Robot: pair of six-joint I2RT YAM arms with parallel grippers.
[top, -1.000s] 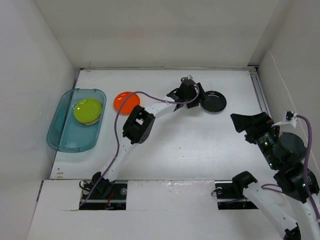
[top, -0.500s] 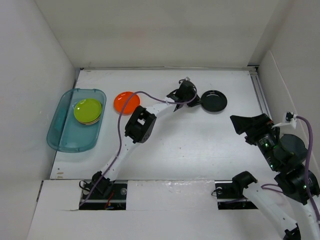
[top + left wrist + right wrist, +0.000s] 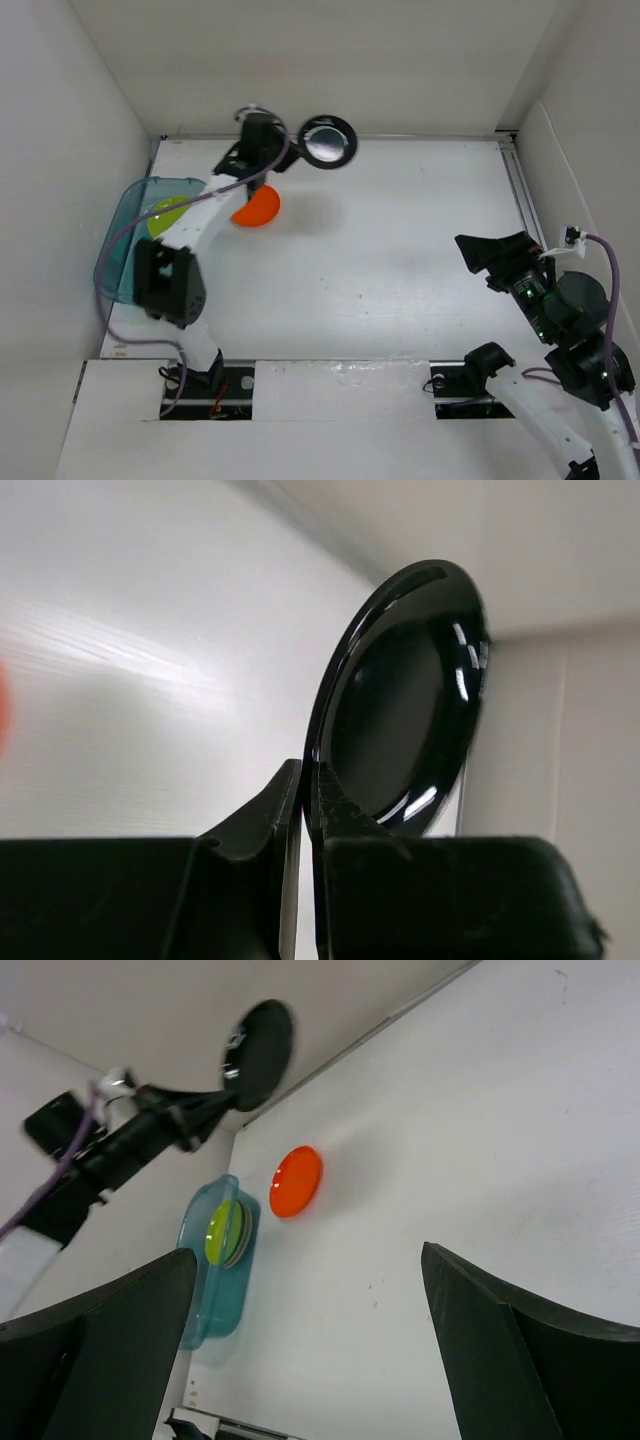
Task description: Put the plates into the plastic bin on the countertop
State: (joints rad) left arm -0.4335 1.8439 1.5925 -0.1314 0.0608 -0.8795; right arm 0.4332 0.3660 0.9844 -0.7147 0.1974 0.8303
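Firmly shut, left pincer point(image 3: 305, 780) grips black plate point(image 3: 400, 710) by rim, held above surface point(image 3: 400, 260) near back wall point(image 3: 400, 70). Orange plate point(image 3: 258, 207) lies on surface near plastic bin point(image 3: 115, 265); lime plate point(image 3: 218, 1235) inside bin. Right pincer point(image 3: 308, 1260) gapes wide, empty.
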